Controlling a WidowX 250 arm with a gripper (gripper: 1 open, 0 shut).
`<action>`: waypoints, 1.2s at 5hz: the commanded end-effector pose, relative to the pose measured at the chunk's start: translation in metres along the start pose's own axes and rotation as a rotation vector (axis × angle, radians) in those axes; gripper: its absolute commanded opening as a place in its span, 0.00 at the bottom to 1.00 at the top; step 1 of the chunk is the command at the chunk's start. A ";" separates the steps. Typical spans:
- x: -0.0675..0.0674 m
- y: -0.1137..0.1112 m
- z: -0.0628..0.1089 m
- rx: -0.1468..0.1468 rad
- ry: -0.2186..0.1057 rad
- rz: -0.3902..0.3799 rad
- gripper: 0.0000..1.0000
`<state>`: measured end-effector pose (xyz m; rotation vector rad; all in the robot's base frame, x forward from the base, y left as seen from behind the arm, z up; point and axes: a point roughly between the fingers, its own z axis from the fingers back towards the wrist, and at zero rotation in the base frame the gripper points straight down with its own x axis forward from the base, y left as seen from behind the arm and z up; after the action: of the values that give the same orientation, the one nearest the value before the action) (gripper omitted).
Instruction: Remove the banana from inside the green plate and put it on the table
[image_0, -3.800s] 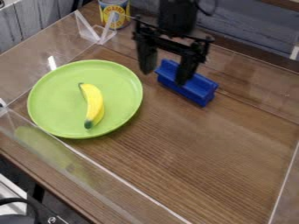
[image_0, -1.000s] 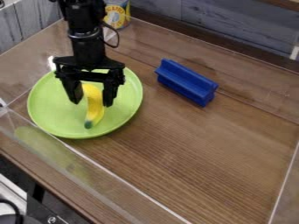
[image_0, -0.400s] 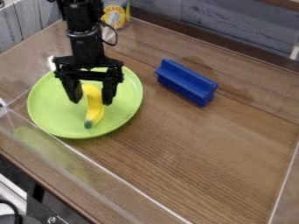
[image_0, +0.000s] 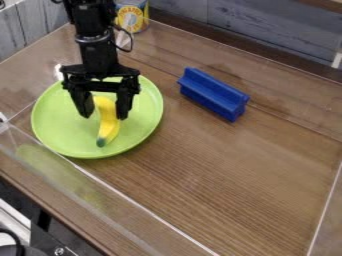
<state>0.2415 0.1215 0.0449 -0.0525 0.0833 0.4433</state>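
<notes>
**Colours on the tabletop**

The green plate (image_0: 51, 128) is a flat lime green with no pattern. On it lies the banana (image_0: 107, 126), plain yellow with a dark green tip at its lower end. The gripper (image_0: 102, 105) and its arm are black. The block (image_0: 214, 93) is saturated blue. The table (image_0: 227, 180) is brown with a fine wood grain and pale glossy reflections. Its surrounding walls (image_0: 80, 185) are clear.

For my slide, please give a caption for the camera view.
Open gripper straddling the banana on the green plate, blue block nearby.
</notes>
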 end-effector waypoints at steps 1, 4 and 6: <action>0.007 0.003 0.005 0.000 -0.043 0.007 1.00; 0.007 0.001 0.003 0.003 -0.036 -0.001 0.00; 0.006 -0.001 0.010 0.006 -0.029 -0.016 0.00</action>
<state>0.2381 0.1188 0.0378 -0.0605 0.1228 0.4339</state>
